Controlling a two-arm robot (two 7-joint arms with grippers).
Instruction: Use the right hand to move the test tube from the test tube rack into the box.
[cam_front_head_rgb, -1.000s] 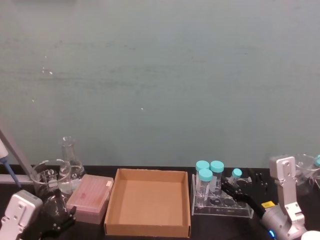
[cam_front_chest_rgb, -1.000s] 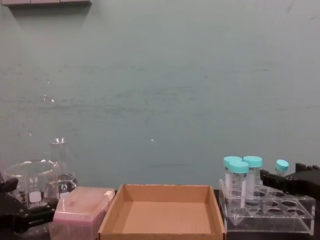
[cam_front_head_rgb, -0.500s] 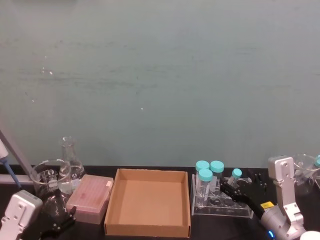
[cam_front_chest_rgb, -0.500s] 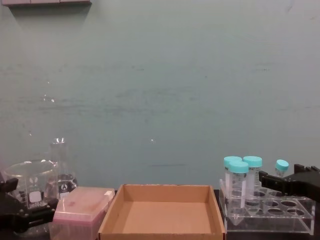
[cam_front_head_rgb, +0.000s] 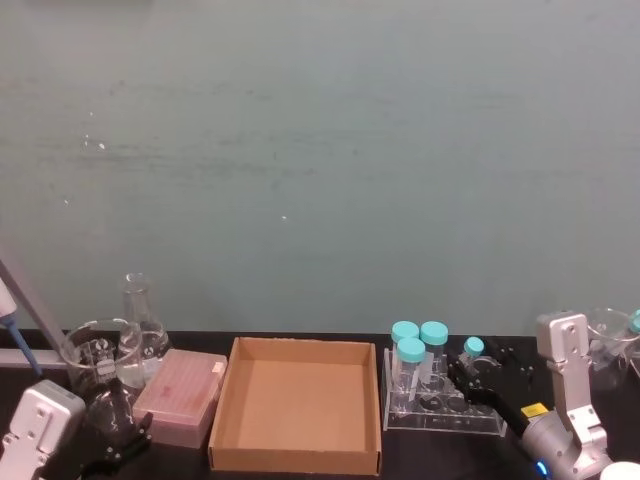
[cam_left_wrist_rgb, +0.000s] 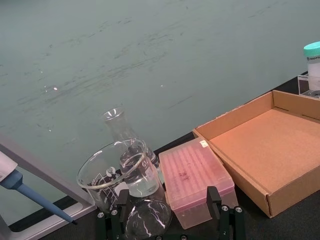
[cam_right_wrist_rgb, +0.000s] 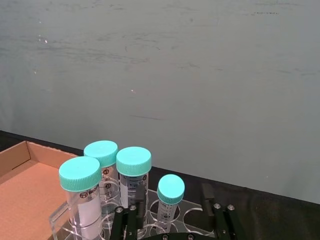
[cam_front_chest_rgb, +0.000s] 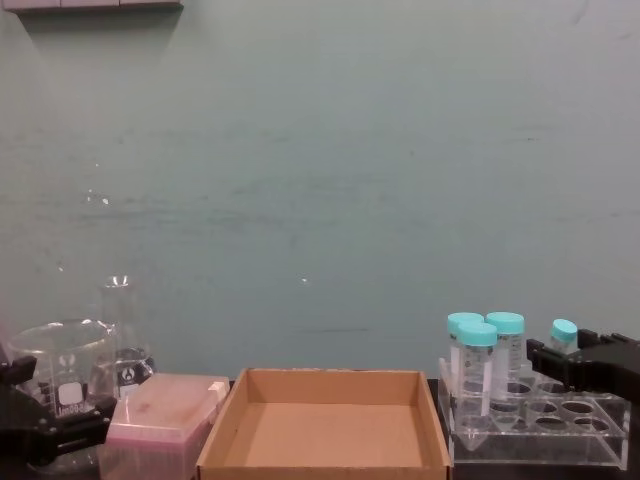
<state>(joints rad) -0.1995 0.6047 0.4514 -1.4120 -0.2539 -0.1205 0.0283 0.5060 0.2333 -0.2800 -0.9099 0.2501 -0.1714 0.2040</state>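
The slim test tube (cam_right_wrist_rgb: 170, 195) with its small teal cap stands in a right-end hole of the clear test tube rack (cam_front_head_rgb: 470, 425). My right gripper (cam_right_wrist_rgb: 172, 221) is open, with one black finger on each side of the tube and a gap on both sides. From the head view the right gripper (cam_front_head_rgb: 466, 368) hangs low over the rack's right end, just before the test tube (cam_front_head_rgb: 474, 347). The brown box (cam_front_head_rgb: 295, 462) lies empty to the left of the rack. My left gripper (cam_left_wrist_rgb: 167, 225) is parked open at the near left.
Three wider teal-capped tubes (cam_front_head_rgb: 411, 352) fill the rack's left end. A pink plastic box (cam_front_head_rgb: 182, 397), a beaker (cam_front_head_rgb: 95, 350) and a conical flask (cam_front_head_rgb: 138, 312) crowd the left side, with a blue pipette (cam_left_wrist_rgb: 22, 189) beyond.
My right gripper has edged forward over the rack, its fingers coming alongside the small test tube. The tube, the box and the left arm have stayed put.
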